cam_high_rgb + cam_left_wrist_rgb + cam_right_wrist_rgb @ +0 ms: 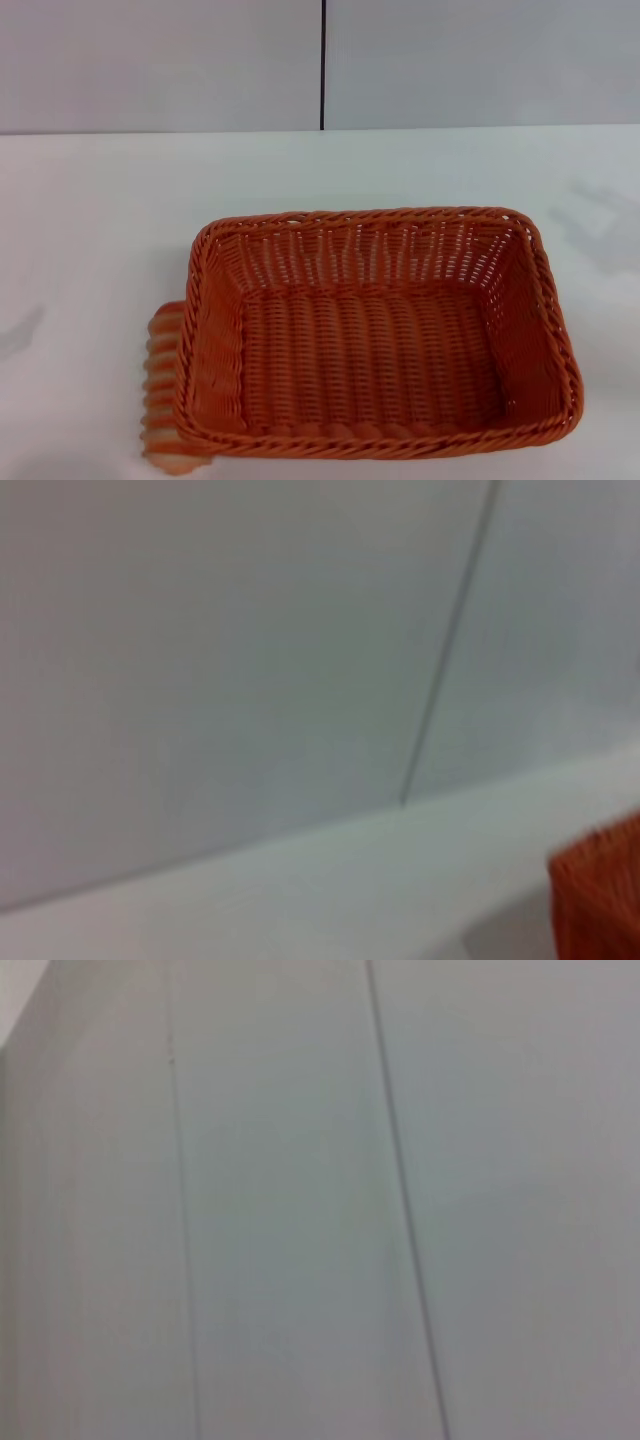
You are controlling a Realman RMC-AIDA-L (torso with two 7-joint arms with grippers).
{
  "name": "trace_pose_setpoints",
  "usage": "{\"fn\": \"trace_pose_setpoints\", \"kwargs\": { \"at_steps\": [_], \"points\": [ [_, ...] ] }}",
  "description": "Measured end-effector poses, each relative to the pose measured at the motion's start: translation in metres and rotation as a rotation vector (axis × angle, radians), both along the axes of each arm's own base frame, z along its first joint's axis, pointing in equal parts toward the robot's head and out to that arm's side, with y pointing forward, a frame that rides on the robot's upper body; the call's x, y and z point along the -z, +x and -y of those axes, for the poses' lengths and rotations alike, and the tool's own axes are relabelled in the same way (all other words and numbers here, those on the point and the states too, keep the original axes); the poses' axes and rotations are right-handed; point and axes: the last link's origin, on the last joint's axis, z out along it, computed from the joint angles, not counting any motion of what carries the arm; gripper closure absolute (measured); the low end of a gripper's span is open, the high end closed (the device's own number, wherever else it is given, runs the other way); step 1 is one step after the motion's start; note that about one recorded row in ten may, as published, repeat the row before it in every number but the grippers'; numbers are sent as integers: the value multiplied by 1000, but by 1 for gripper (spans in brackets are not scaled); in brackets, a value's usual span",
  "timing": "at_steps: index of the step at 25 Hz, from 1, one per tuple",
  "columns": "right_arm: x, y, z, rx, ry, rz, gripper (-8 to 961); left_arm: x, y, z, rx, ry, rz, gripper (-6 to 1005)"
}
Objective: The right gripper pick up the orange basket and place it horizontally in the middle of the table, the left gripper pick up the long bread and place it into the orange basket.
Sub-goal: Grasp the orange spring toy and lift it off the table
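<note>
The orange basket (380, 335) lies flat on the white table (100, 220), its long side running left to right, near the front middle. It holds nothing. The long bread (165, 385), ridged with orange and cream bands, lies against the outside of the basket's left wall at the front, partly hidden by the rim. An orange corner of the basket (600, 895) shows at the edge of the left wrist view. Neither gripper appears in any view.
A grey panelled wall (320, 60) with a dark vertical seam rises behind the table. Both wrist views look at this wall. Faint shadows fall on the table at the far left and at the right.
</note>
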Motion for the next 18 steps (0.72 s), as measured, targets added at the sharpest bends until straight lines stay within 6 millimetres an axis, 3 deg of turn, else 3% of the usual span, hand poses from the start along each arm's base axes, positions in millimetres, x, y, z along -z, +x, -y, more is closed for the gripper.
{"fn": "trace_pose_setpoints", "kwargs": {
  "at_steps": [5, 9, 18],
  "points": [
    [-2, 12, 7, 45, 16, -30, 432, -4, 15, -3, -24, -152, -170, 246],
    [1, 16, 8, 56, 21, -38, 432, 11, 25, -10, -11, -276, -280, 247],
    [8, 20, 9, 70, 17, -57, 432, 38, 23, -26, 51, -316, -247, 249]
  ]
}}
